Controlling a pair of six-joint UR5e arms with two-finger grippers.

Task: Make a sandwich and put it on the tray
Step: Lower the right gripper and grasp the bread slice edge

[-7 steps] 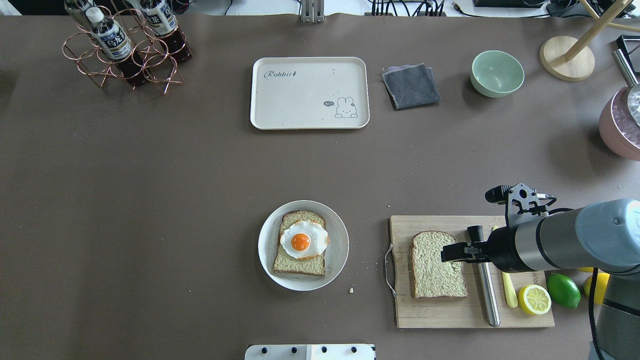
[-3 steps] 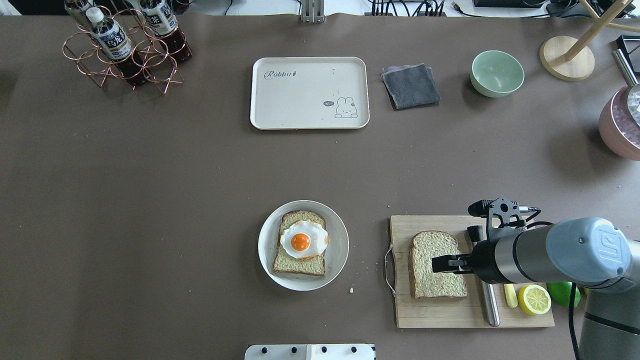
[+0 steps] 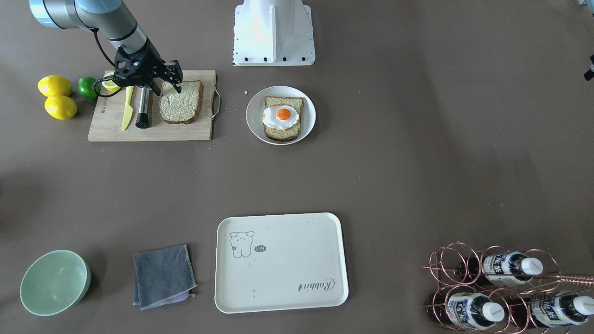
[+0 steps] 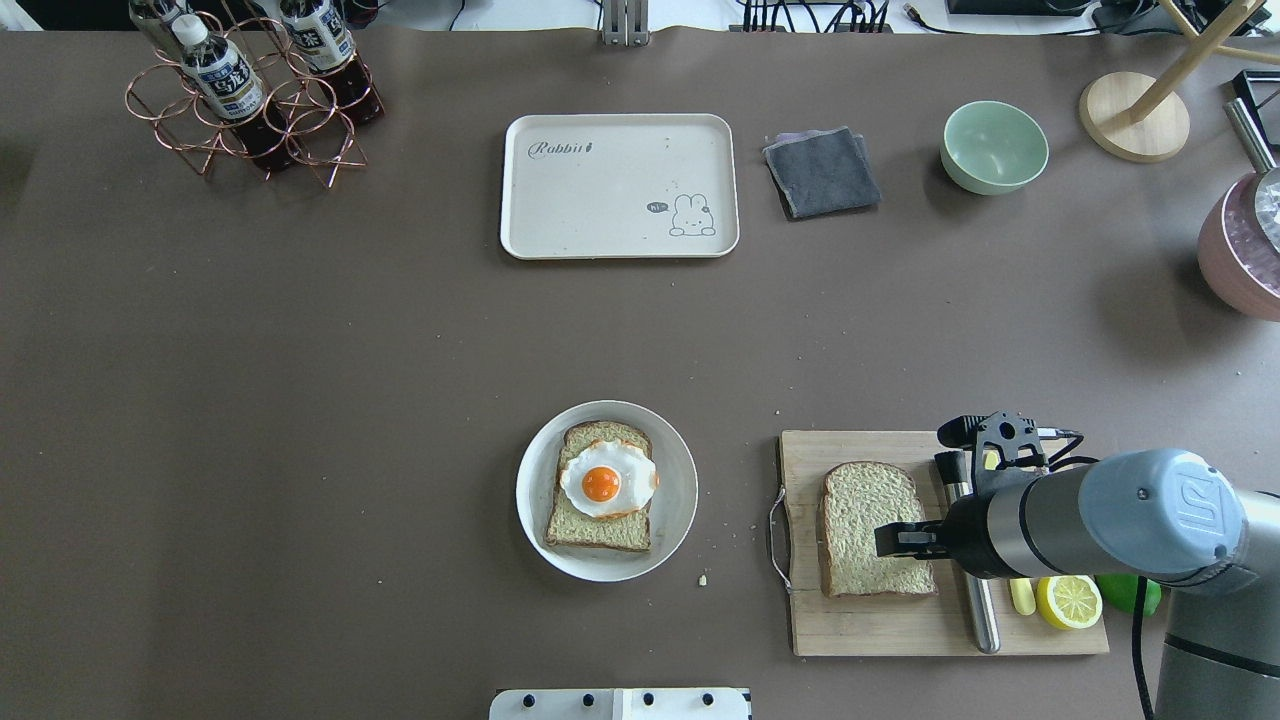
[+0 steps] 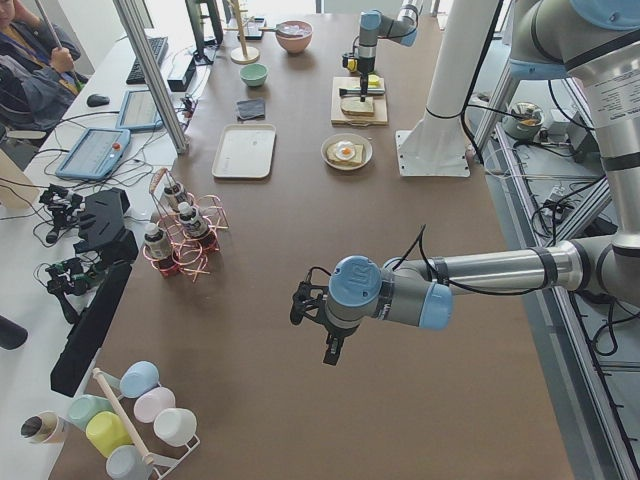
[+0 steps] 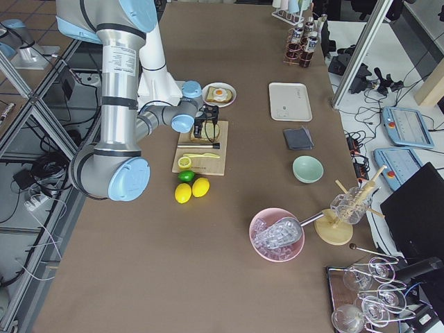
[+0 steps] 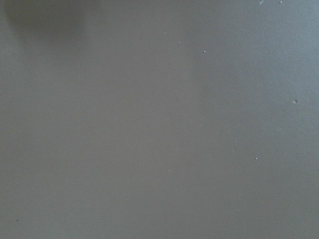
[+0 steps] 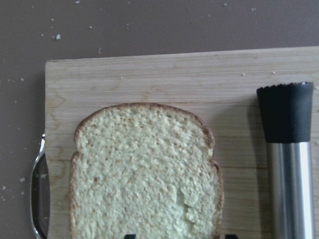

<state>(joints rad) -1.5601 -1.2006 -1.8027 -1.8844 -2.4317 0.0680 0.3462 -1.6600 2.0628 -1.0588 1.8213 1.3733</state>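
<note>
One bread slice [image 4: 868, 520] lies flat on the wooden cutting board [image 4: 850, 632]; it also shows in the front view [image 3: 182, 103] and the right wrist view [image 8: 144, 174]. My right gripper [image 4: 884, 540] is closing just above the slice's near right part, empty, its fingertips [image 8: 130, 236] spread across the slice's width. A second slice topped with the fried egg [image 4: 606, 482] sits on the round white plate [image 4: 682, 490]. The cream tray [image 4: 600, 215] lies empty at the far middle. My left gripper [image 5: 303, 306] hangs over bare table, far from these things; it is open and empty.
On the board beside the slice lie a steel rod with a black cap [image 4: 978, 600] and a yellow knife [image 4: 1020, 597]. A lemon half [image 4: 1068, 598] and a lime [image 4: 1140, 592] sit at its right. A grey cloth [image 4: 822, 172], green bowl [image 4: 994, 146] and bottle rack [image 4: 250, 100] stand far back.
My right gripper has swung toward the table's near edge and come over the near part of the bread slice on the board. The bread, plate and tray have not moved.
</note>
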